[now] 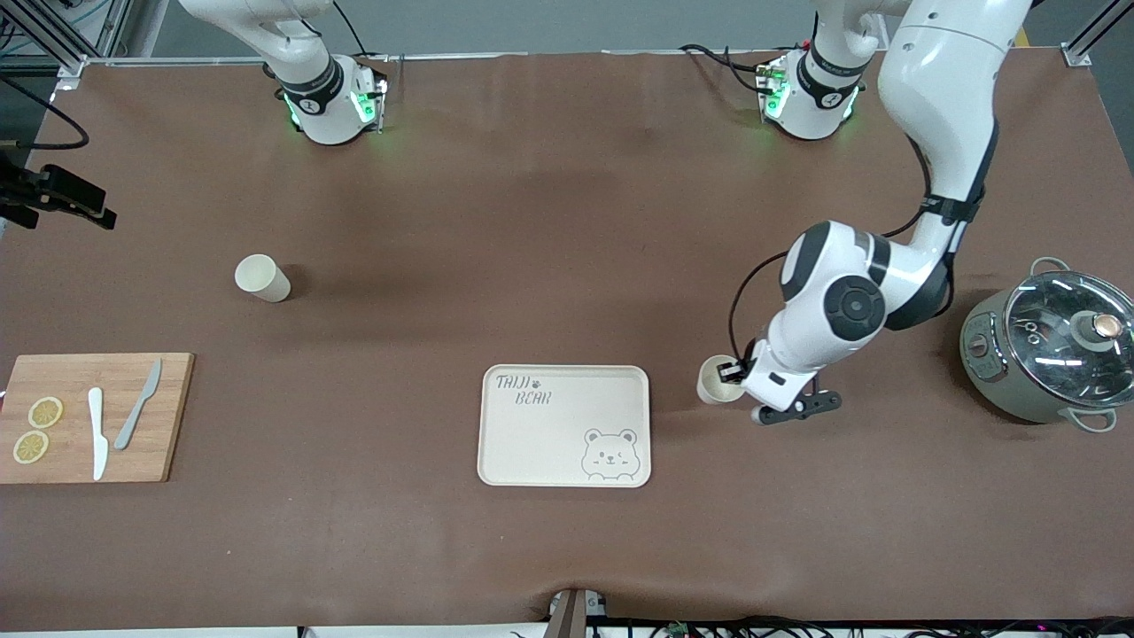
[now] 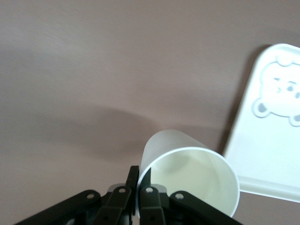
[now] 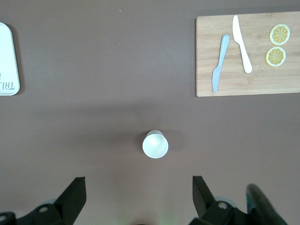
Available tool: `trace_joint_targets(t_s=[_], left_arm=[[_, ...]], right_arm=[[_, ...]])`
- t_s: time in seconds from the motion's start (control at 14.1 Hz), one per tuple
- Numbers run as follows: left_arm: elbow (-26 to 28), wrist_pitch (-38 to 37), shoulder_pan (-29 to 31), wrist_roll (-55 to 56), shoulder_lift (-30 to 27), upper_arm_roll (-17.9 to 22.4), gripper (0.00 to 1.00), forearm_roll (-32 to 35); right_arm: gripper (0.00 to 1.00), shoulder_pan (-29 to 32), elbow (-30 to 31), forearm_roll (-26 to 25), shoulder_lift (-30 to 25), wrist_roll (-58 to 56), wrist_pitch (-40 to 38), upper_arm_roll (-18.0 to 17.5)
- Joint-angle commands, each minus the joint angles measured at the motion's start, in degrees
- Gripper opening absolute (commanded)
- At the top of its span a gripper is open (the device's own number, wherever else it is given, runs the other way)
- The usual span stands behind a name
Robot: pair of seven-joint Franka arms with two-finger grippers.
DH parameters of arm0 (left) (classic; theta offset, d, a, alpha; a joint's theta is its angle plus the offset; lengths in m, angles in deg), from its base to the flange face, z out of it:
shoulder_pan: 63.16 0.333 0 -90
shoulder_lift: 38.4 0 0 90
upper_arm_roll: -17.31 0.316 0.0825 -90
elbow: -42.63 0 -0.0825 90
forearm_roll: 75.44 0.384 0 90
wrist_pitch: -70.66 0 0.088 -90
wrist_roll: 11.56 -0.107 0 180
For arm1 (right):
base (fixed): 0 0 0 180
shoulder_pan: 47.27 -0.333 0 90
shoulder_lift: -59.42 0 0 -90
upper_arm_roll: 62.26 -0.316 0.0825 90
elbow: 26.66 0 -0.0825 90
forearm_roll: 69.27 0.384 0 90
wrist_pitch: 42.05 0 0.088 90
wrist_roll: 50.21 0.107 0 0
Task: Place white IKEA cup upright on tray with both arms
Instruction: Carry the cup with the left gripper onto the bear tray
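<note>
My left gripper is shut on the rim of a white cup, one finger inside the wall and one outside. The cup's mouth faces up, and it sits just beside the cream bear tray, toward the left arm's end of the table. A second white cup stands alone on the brown table toward the right arm's end. My right gripper hangs open high over that cup, with nothing between its fingers. It is at the left edge of the front view. A corner of the tray shows in the right wrist view.
A wooden cutting board with two knives and two lemon slices lies at the right arm's end. A grey pot with a glass lid stands at the left arm's end, close to the left arm's elbow.
</note>
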Motion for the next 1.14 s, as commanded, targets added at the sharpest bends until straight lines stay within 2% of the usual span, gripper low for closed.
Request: trace_joint_targets(t_s=[0.0, 0.07, 0.21, 0.5, 0.64, 0.85, 1.06], left_arm=[[-6.3, -1.6, -1.8, 3.9, 4.4, 0.2, 0.00, 0.0], [-8.2, -1.6, -2.4, 5.1, 5.3, 0.2, 0.00, -0.1], [-10.5, -1.6, -4.2, 8.4, 7.2, 0.1, 0.00, -0.2], [-17.2, -1.5, -6.8, 14.4, 11.8, 0.1, 0.00, -0.9], [-19.6, -1.0, -8.3, 15.7, 14.0, 0.2, 0.00, -1.0], [-20.3, -0.1, -9.6, 16.3, 15.5, 0.3, 0.00, -1.0], [-20.3, 2.4, -10.2, 16.7, 16.9, 0.5, 0.00, -0.9]], right_arm=[[1.00, 0.6, -0.5, 0.7, 2.0, 0.4, 0.4, -0.2], [1.00, 1.1, -0.3, 0.7, 2.3, 0.4, 0.4, -0.2], [1.00, 1.4, -0.5, 0.8, 6.5, 0.4, -0.3, -0.3], [1.00, 1.4, -0.2, 1.2, 7.7, 0.9, -1.4, -0.4], [1.00, 1.0, -0.1, 1.5, 10.3, 0.9, -1.5, -0.3], [1.00, 1.1, -0.2, 1.9, 15.0, 1.1, -1.2, -0.4], [1.00, 1.2, -0.7, 2.4, 15.5, 0.9, -0.7, -0.4]])
